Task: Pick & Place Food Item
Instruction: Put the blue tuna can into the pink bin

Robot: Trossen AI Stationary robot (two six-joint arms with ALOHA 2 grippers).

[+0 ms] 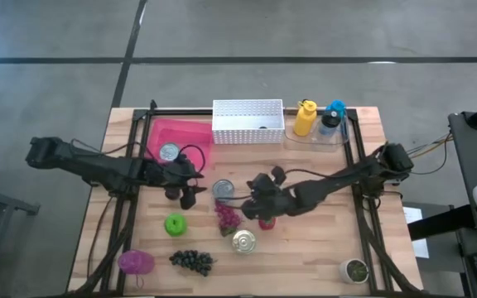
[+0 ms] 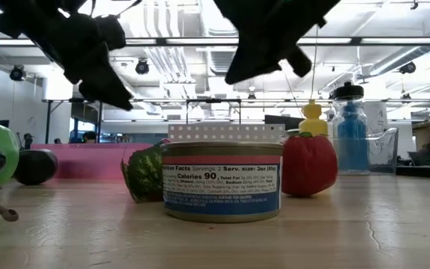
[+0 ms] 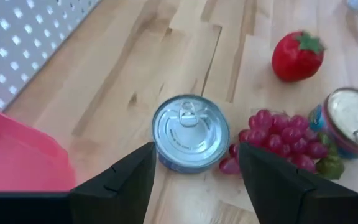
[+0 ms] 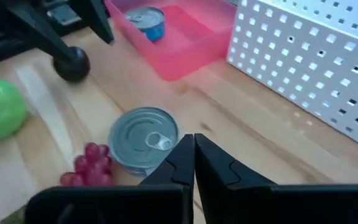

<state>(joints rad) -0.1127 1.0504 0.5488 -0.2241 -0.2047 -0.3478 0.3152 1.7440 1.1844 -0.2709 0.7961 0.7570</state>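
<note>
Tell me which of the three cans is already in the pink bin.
The blue-sided can with the grey lid, lying inside the pink bin. The other two sit on bare wood: one beside the red grapes, one gold-lidded nearer the front.

can point(image 1: 223, 189) beside grapes point(image 1: 227, 217) (touching)

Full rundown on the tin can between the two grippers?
The can is a low round tin with a silvery lid, pull tab intact, and a blue label around its side. It stands upright on the wooden table, unopened, with red grapes against one side. The left gripper hovers open to the left of it, not touching.
</note>
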